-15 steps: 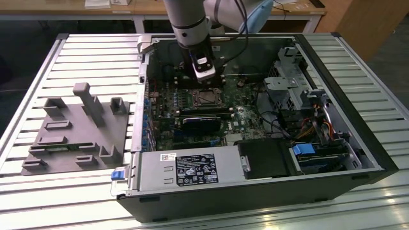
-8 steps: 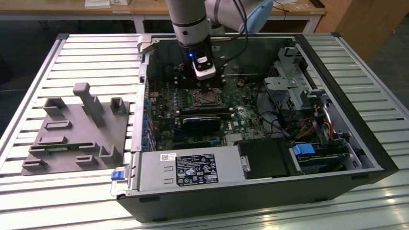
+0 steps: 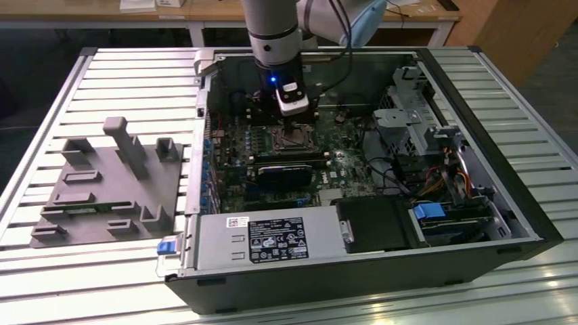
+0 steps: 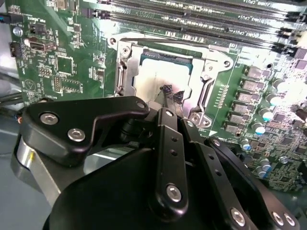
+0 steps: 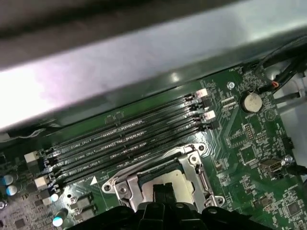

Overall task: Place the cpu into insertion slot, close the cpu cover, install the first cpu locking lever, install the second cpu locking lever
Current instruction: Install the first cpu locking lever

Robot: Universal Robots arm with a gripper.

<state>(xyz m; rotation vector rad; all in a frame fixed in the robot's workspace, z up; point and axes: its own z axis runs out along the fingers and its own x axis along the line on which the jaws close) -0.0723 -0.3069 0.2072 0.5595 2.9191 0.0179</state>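
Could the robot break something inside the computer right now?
Maybe. In the second wrist view, the claw sits right above the cpu, which lies in the insertion slot. If it pushes too hard or crooked, the chip could perhaps get scratched or shift in the socket. The memory slots run close beside the socket, so a sideways slip might bump them. The green motherboard around it carries many tiny parts that a stray knock could harm.
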